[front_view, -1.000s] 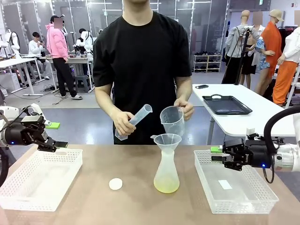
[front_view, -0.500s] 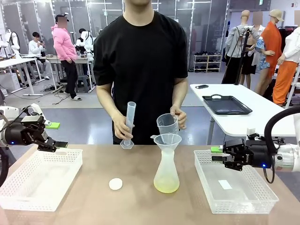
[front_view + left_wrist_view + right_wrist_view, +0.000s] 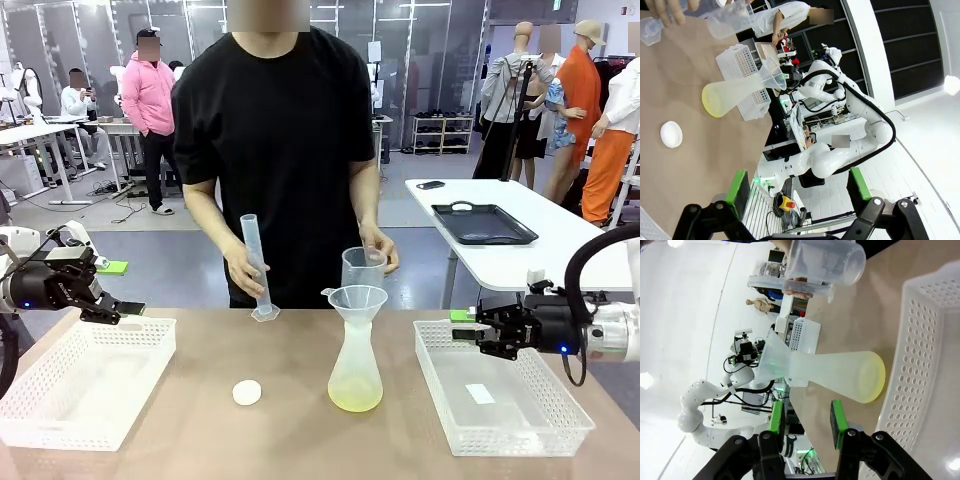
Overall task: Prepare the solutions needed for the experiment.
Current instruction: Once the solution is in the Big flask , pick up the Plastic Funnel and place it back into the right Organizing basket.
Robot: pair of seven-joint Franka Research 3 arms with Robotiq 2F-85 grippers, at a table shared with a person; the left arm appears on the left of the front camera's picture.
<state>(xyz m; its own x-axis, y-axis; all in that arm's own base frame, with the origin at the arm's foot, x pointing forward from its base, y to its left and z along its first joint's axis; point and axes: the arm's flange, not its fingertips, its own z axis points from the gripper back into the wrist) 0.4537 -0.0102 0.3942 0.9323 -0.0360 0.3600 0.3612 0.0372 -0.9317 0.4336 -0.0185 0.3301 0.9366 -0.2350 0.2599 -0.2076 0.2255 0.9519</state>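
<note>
Left pincer (image 3: pixel 127 311) open | right pincer (image 3: pixel 461 327) open | solutions (image 3: pixel 355 400) in flask (image 3: pixel 355 355)

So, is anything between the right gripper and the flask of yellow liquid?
Nothing visible. The right gripper, jaws open, hovers over a basket's rim; only bare table lies between it and the conical flask of yellow liquid.

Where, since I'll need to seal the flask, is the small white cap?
Front view: the white cap lies flat on the table, just left of the flask and right of the left basket.
</note>
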